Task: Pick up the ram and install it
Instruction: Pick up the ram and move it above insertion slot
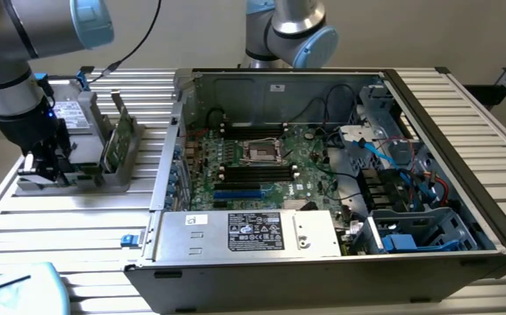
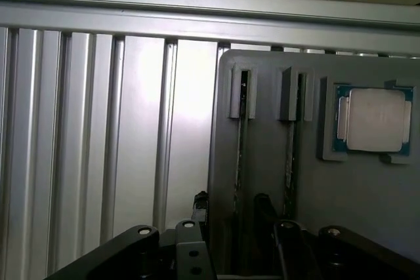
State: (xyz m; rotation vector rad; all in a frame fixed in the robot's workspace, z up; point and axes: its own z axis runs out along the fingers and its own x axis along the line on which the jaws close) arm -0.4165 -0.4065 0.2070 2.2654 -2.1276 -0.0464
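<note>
Item: the ram (image 1: 119, 134), a green stick standing on edge in a slot of the grey holder (image 1: 90, 180), on the slatted table (image 1: 60, 223) to the exterior view's left of the open computer case (image 1: 463, 164). Gripper (image 1: 50, 170): jaws open and empty, low at the holder's end; in the wrist view the fingertips (image 2: 200, 209) appear to straddle a slotted stick's line. Handling, as judged: centre over the thin edge, descend squarely, close on the flat faces, lift straight clear of the slot walls.
</note>
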